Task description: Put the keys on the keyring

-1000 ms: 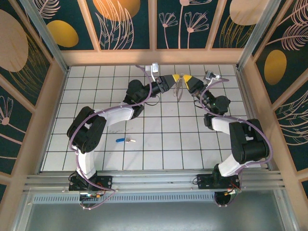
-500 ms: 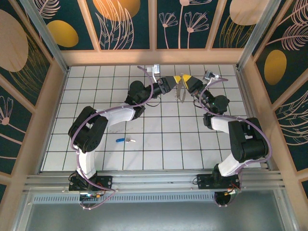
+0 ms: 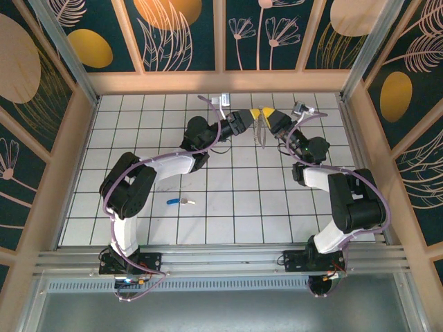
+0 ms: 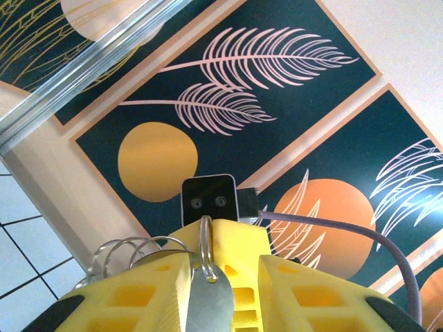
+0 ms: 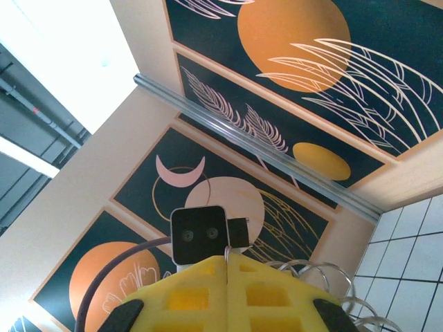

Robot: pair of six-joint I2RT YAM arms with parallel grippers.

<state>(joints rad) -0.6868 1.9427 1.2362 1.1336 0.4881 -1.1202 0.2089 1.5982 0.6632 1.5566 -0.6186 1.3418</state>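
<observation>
The keyring (image 3: pixel 260 130) is held up off the desk (image 3: pixel 228 218) near its far edge, between the left claw (image 3: pixel 250 117) and the right claw (image 3: pixel 271 117), which are brought tip to tip. In the left wrist view a flat grey tab with the thin metal ring (image 4: pixel 205 242) through it is seen between the yellow fingers (image 4: pixel 138 297), but the left claw is not closed on the keyring. This pose is judged to be meant to steady the ring, and perhaps to pry its coils apart, so that a key can be threaded on. The right claw is fully closed, its fingers (image 5: pixel 187 297) pressed together, with wire loops (image 5: pixel 325 277) just beside them; whether a thin part of the ring is caught there cannot be told. The blue-headed key (image 3: pixel 180 202) is left flat on the desk, well apart from both claws, in front of the left arm and not yet picked up. Compared with a second ago, the left claw is found slightly nearer the right one, with the keyring still between them, while the key is unmoved.
</observation>
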